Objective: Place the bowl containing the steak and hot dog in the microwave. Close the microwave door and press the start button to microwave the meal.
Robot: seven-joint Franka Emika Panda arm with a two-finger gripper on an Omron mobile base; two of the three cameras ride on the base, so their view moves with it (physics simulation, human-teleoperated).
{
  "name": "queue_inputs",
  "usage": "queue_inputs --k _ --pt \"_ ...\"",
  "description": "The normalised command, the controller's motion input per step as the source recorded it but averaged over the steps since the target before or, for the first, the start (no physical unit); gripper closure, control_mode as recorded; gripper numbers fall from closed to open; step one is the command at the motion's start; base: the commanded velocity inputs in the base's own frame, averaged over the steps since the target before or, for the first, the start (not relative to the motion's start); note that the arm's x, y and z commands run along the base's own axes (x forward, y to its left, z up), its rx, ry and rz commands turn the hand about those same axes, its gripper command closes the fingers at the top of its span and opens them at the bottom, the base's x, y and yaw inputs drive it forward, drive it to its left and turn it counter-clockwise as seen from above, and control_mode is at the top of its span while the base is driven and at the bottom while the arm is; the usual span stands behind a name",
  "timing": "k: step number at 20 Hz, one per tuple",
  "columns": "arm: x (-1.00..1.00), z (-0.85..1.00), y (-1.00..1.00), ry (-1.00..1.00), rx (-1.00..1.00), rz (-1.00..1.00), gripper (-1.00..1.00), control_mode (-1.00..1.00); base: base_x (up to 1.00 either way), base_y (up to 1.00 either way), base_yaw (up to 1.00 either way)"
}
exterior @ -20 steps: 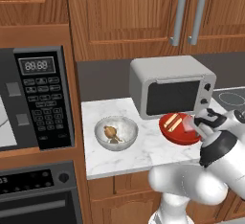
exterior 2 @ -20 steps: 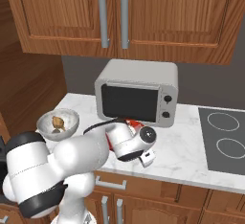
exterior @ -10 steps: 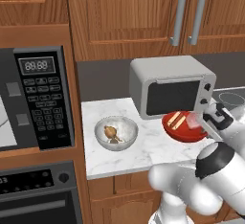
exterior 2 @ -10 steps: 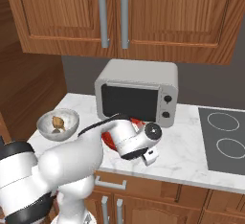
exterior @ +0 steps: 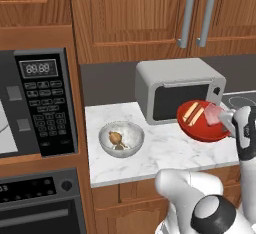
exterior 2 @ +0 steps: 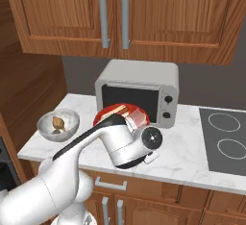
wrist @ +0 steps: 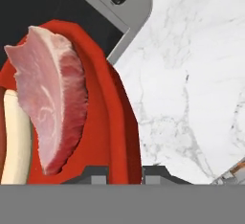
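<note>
Red, wide shallow bowl [exterior: 203, 121] carrying pink steak slab [wrist: 50, 98] and tan-bunned hot dog [exterior: 191, 113] hangs lifted just before the small silver boxy appliance [exterior: 177, 88], tool [wrist: 123, 174] clamped on its rim, presumably for carrying toward the large black microwave [exterior: 37, 103]

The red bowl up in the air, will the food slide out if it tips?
Maybe. The red bowl looks shallow with a low rim, so the steak could slip if it tilts. The claw pinches just one edge, so it may wobble. The hot dog is rounded and might roll.
</note>
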Motion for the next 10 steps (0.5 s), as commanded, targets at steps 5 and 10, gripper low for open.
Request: queue_inputs --k 5,10 --pt "-0.53 0.66 0.36 -0.11 0.00 0.03 1.00 -1.00 0.00 0.00 0.00" --pt "-0.36 0.53 0.51 0.00 0.00 0.04 1.00 -1.00 0.00 0.00 0.00"
